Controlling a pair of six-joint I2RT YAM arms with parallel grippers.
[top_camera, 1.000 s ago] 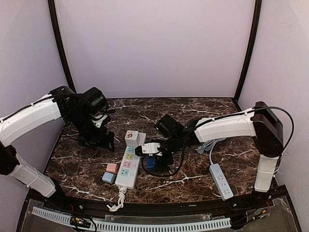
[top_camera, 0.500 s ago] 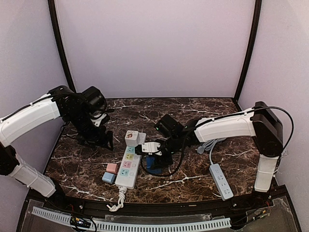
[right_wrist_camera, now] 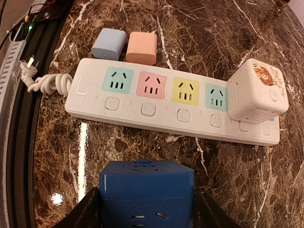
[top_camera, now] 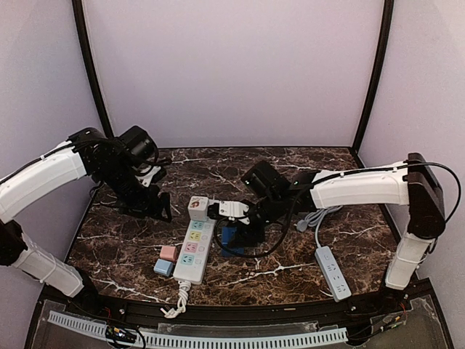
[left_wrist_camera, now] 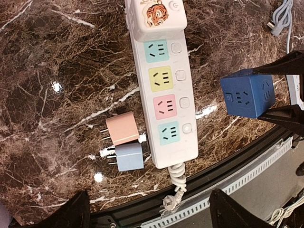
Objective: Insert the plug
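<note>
A dark marbled tabletop (top_camera: 116,247) fills the floor of the enclosure. The left arm (top_camera: 43,178) reaches in from the left, its pincer (left_wrist_camera: 148,199) hanging above the left part of the tabletop with jaws spread wide and nothing between them. The right arm (top_camera: 356,190) stretches from the right toward the middle, and its pincer (right_wrist_camera: 146,204) is clamped on the blue cube plug (right_wrist_camera: 146,183), 1 finger on each side.

A long white power strip (top_camera: 193,251) lies in the middle, running near to far, with its coiled cord at the near end. It shows 4 free coloured sockets: teal, yellow, pink and teal. A smaller white strip (top_camera: 333,272) lies near the right edge, with a grey cable (top_camera: 312,218) beyond it.

The blue cube plug sits just right of the long strip, level with its middle sockets and apart from it; whether it touches the tabletop cannot be told. A white cube adapter with a tiger picture (right_wrist_camera: 256,95) sits on the strip's far end. Left of the strip's near end lie 2 small adapters side by side, 1 pink (left_wrist_camera: 122,129) and 1 light blue (left_wrist_camera: 129,156).
</note>
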